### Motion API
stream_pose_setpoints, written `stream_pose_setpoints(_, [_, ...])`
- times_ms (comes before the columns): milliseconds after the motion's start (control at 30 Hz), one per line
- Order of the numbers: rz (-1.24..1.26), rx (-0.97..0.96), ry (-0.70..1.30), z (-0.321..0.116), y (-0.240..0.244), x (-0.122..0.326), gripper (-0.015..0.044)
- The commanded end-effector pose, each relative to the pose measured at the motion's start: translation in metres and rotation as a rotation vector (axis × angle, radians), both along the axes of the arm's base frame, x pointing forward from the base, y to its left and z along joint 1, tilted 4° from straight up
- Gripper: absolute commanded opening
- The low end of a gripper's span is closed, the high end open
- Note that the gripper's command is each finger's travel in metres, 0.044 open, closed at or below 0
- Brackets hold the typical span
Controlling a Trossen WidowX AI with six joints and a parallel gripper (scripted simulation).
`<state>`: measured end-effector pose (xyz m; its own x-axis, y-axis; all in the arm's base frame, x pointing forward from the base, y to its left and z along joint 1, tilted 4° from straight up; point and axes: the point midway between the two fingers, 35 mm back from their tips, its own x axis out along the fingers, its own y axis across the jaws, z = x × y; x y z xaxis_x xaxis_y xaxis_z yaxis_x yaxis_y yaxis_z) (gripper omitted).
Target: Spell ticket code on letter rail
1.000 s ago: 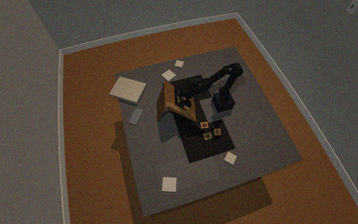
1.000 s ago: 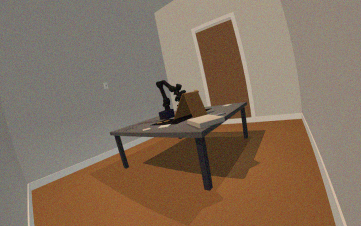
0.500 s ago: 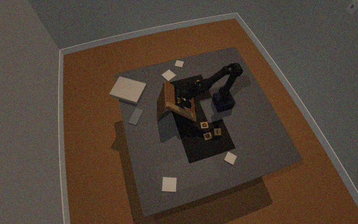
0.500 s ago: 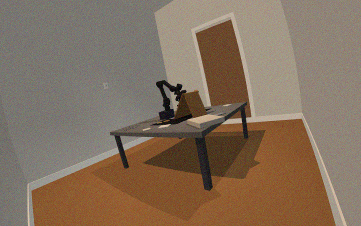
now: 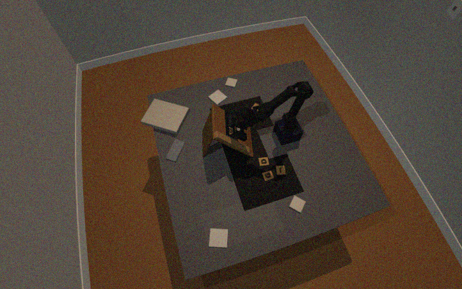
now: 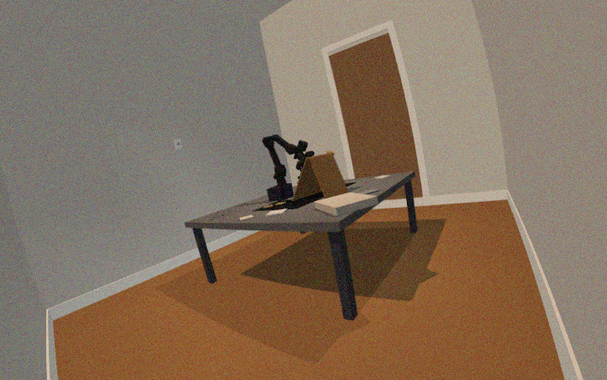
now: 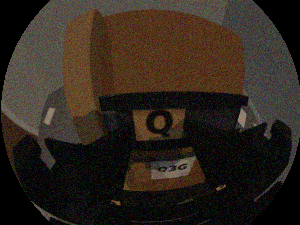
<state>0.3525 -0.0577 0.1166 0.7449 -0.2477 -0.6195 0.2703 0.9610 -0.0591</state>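
shut around the edges of a square, pale wooden tile marked with a bold black q (image 7: 159, 124), with the end effector (image 5: 240, 126) (image 6: 300, 167) (image 7: 159, 123) at the front of a tilted, brown wooden board (image 5: 219, 119) (image 6: 329, 174) (image 7: 165, 54). carries the tile just below a straight black bar of the rail (image 7: 172, 100); cannot tell whether fully seated. shows a flat white ticket (image 7: 172, 168) on the wood below the end effector, printed q3g in dark characters. hangs from a matt black, jointed arm (image 5: 283, 99) (image 6: 277, 156), bent high and reaching down to the board. lies, well off to one side of the end effector, as a loose group of three square wooden tiles: one lettered d (image 5: 263, 161), another with a rounded character (image 5: 267, 176), a third with a mark too blurred to read (image 5: 280, 169). rests, for all three, on a flat black mat (image 5: 252, 195), itself spread over the speckled grey desk (image 5: 201, 211) (image 6: 268, 220). includes, beyond the board from the end effector, a thick, cream, rectangular slab (image 5: 165, 115) (image 6: 345, 203) with smooth faces and straight edges.
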Motion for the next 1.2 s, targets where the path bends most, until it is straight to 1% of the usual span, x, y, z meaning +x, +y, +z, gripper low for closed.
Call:
stream_pose_setpoints(0, [-0.007,0.002,-0.002,0.001,0.002,0.001,0.0])
stream_pose_setpoints(400, [-0.007,0.002,-0.002,0.0,0.008,0.002,0.0])
stream_pose_setpoints(767, [-0.006,0.002,-0.002,0.001,0.008,-0.001,0.0289])
stream_pose_setpoints(1167, [-0.007,0.003,-0.001,0.009,0.011,-0.011,0.0295])
